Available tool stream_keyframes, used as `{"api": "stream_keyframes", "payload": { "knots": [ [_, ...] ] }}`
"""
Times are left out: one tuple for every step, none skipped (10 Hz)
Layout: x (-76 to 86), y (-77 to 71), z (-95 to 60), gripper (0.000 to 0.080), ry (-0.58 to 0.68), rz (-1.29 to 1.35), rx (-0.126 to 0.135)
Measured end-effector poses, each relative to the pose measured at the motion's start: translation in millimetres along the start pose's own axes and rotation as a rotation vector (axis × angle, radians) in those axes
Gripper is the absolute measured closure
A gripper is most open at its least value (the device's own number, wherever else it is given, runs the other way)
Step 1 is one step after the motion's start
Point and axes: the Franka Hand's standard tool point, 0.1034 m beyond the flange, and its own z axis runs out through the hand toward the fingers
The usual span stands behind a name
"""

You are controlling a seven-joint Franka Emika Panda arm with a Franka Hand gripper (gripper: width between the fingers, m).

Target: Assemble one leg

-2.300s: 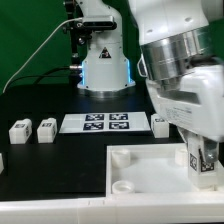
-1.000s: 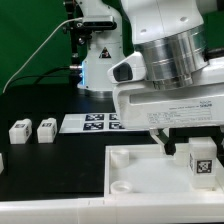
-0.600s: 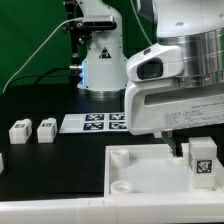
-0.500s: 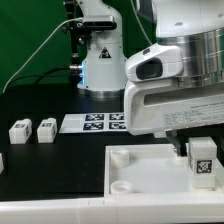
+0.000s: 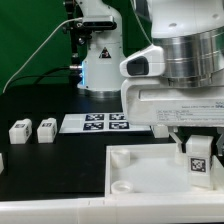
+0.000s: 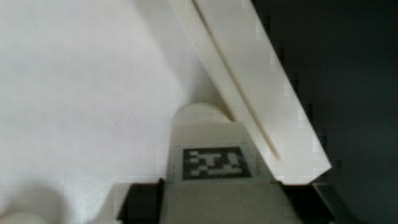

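The leg (image 5: 199,162), a small white peg with a square tag, stands upright at the near corner of the large white panel (image 5: 150,180), on the exterior view's right. My gripper (image 5: 198,146) comes down from above and its two dark fingers sit against the leg's sides, shut on it. In the wrist view the leg (image 6: 217,150) fills the space between the fingers (image 6: 146,202), and its tag faces the camera. The panel's edge (image 6: 267,90) runs beside the leg. The leg's foot in the socket is hidden.
Two more loose legs (image 5: 21,130) (image 5: 46,129) lie on the black table at the exterior view's left. The marker board (image 5: 95,122) lies behind the panel. Round corner sockets (image 5: 120,156) (image 5: 122,186) show on the panel's left side. The robot base stands at the back.
The hand has turned. One second ago the fingers were open, clear of the leg; now they sit on its sides. The leg has stayed in place.
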Motion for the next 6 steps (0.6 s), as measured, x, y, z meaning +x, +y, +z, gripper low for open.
{"api": "stream_keyframes", "payload": {
  "knots": [
    [-3.1,-2.6,1.4,0.0502,-0.001,0.199,0.003],
    [-5.2,-4.0,3.1,0.0503,-0.004,0.397,0.005],
    [-6.1,-5.6,4.5,0.0505,0.000,0.579,0.002],
    [-6.8,-8.5,6.6,0.0505,0.008,0.755,0.011],
    [-8.3,-11.1,7.3,0.0505,0.011,0.905,0.015],
    [-8.3,-11.3,7.2,0.0505,0.007,0.987,0.019]
  ]
}}
